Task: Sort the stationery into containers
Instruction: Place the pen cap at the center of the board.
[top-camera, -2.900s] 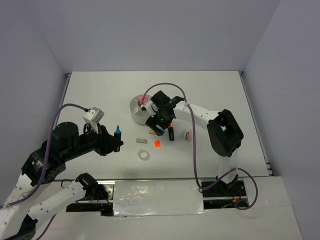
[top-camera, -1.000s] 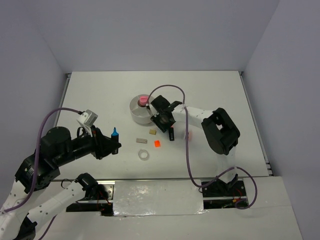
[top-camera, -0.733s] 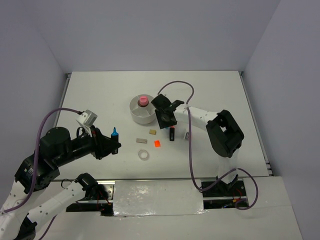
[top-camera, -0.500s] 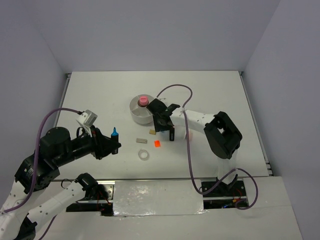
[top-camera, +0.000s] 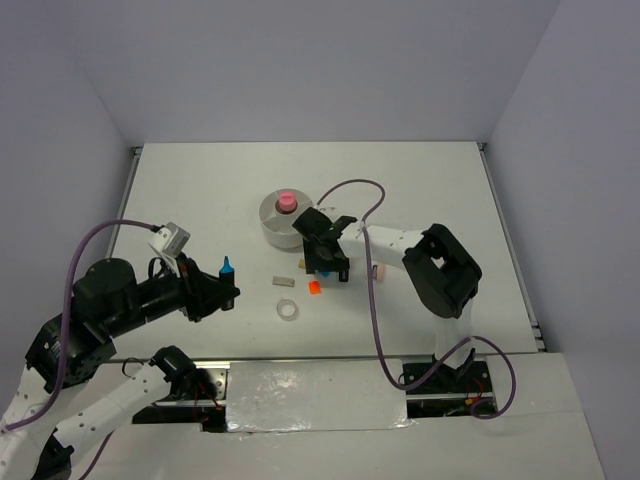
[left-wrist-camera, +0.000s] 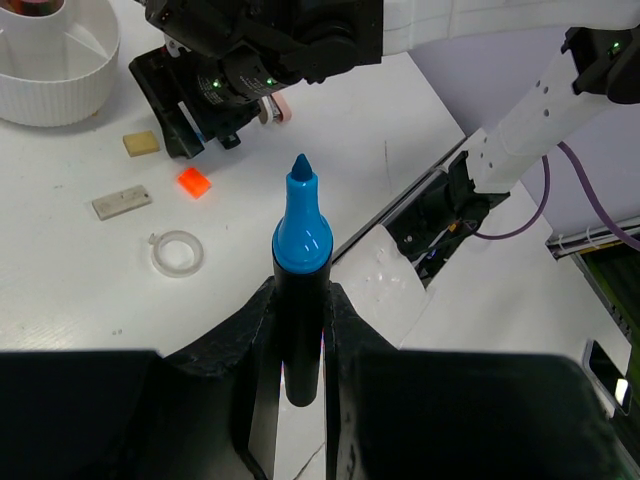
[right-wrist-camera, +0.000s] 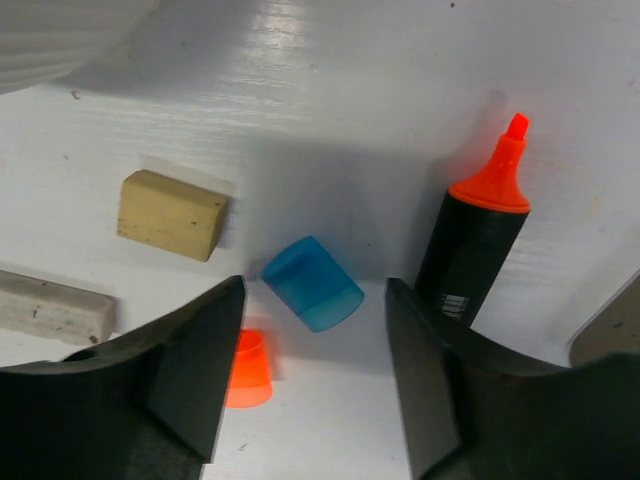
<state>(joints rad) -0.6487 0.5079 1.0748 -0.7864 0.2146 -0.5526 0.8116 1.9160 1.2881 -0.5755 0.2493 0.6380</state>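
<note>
In the right wrist view the small blue piece (right-wrist-camera: 312, 284) lies on the bench at the middle of the frame, tilted, between the spread jaws of the right gripper (right-wrist-camera: 312, 305), which touch nothing. The tan eraser (right-wrist-camera: 172, 214) is just up and left of it, the orange piece (right-wrist-camera: 245, 368) is at lower left, and the uncapped orange marker (right-wrist-camera: 480, 250) is close on the right.

We judge the blue piece to be light, hard, smooth plastic that could skid or pop out under a squeeze. We would close gently across its middle, jaws low to the bench, and keep clear of the marker so it does not roll.

From overhead, the white tub (top-camera: 283, 222) sits just above and left of this cluster.

The left gripper (left-wrist-camera: 300, 300), at lower centre of its own view, has its jaws pinching the uncapped blue marker (left-wrist-camera: 300, 245) on the black barrel below the blue neck. The marker looks stiff, light and round, and it is gripped where it cannot pivot much.
</note>
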